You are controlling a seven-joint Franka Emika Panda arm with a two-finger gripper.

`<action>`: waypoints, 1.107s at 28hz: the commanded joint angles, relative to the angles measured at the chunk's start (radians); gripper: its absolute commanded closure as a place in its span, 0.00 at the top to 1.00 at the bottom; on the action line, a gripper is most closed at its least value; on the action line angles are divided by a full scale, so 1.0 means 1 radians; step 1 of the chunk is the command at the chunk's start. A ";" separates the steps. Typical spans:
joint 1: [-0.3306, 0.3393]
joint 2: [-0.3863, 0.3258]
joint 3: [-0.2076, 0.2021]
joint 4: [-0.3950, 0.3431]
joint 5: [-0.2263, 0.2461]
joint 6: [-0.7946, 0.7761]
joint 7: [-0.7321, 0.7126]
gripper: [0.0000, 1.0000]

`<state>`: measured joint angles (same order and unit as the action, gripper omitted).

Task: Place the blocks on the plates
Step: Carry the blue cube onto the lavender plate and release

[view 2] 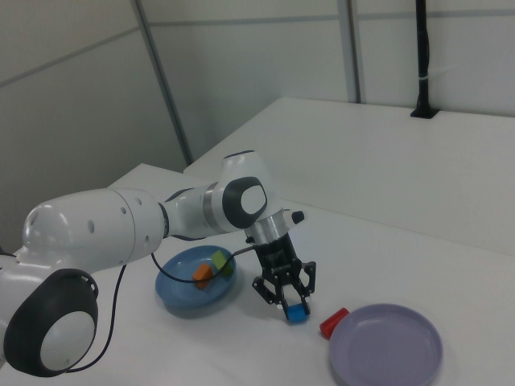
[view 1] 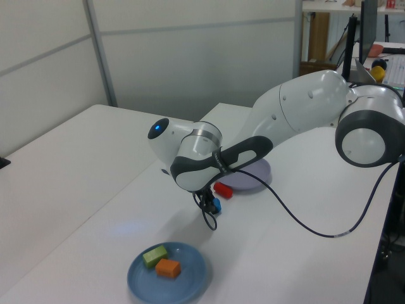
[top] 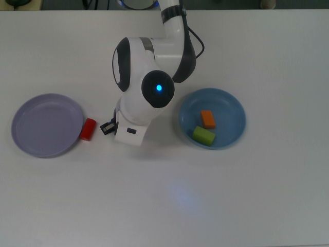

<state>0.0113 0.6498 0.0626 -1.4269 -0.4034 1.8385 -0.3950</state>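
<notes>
Top view straight down over the white table (top: 247, 195), left view oblique from beyond the round blue plate (view 1: 167, 280), right view oblique opposite, all sharing both plates.

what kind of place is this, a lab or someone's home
Most likely a robotics lab: a white robot arm works on a bare white table, its gripper over a blue block, with plain partition walls behind.

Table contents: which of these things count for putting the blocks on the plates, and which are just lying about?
Part of the job:
- red cylinder, on the table beside the lavender plate
- blue block, between the fingers of the gripper
- orange block and green block, in the blue plate

Just lying about:
- black cable trailing from the arm
</notes>
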 commanded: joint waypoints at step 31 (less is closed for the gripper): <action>-0.228 -0.022 -0.064 -0.017 -0.011 0.122 -0.002 1.00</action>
<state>-0.2098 0.6435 0.0030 -1.4317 -0.4104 1.9374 -0.3934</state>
